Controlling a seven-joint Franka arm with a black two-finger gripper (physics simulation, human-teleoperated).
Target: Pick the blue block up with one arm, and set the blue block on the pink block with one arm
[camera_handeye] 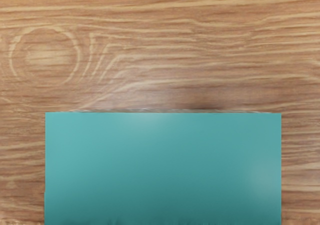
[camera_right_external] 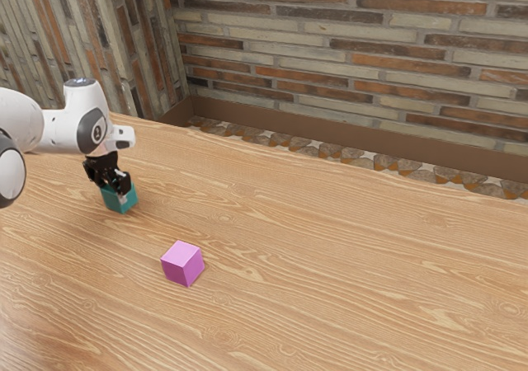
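Note:
The blue block [camera_right_external: 121, 201], teal in colour, rests on the wooden table at the exterior view's left. My black gripper [camera_right_external: 117, 187] comes straight down onto its top, with the fingers against two opposite sides, shut on it. In the wrist view the blue block [camera_handeye: 162, 167] is a large teal face just under my hand, with a thin shadow along its far edge. The pink block [camera_right_external: 182, 263] sits alone on the table, nearer the front and to the right of the blue block, roughly two block widths away.
The wooden table [camera_right_external: 330, 247] stretches wide to the exterior view's right. Brick walls [camera_right_external: 346, 49] rise behind it, and a strip of pebbles [camera_right_external: 371, 158] runs along the table's far edge.

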